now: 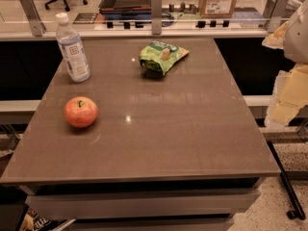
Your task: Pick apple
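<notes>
Brown tabletop [168, 129]: apple [81, 112], water bottle [72, 49] behind, green bag [162, 57]; gripper [288, 97] at right edge, state unclear.

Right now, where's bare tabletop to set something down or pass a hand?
Free: the whole right half and front strip of the table, from the apple across to the right edge, in front of the chip bag. Tighter: the left side, where the water bottle stands behind the apple. The gripper hangs off the table's right edge.
</notes>
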Robot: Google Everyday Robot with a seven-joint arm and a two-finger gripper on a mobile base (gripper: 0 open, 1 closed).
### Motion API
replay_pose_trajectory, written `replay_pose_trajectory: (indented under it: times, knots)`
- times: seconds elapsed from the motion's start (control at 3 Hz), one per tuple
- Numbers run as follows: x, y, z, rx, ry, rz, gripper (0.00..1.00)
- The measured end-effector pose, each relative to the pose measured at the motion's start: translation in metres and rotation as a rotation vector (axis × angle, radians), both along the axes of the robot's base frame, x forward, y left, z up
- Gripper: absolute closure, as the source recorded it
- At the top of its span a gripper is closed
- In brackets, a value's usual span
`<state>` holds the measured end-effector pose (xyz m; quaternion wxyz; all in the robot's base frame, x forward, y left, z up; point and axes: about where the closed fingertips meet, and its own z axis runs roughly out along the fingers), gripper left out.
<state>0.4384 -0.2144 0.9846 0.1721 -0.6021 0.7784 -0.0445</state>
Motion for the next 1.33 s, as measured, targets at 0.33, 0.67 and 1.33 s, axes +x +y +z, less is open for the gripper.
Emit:
replay_pose_trajectory:
  times: [0.33, 0.67, 1.33]
  knots:
    - [0.000, 0.001, 0.002, 0.006, -0.008, 0.001, 0.00]
    - [0.002, 0.020, -0.001, 0.085, -0.036, 0.047, 0.00]
    - [0.014, 0.098, -0.040, 0.419, -0.103, 0.216, 0.00]
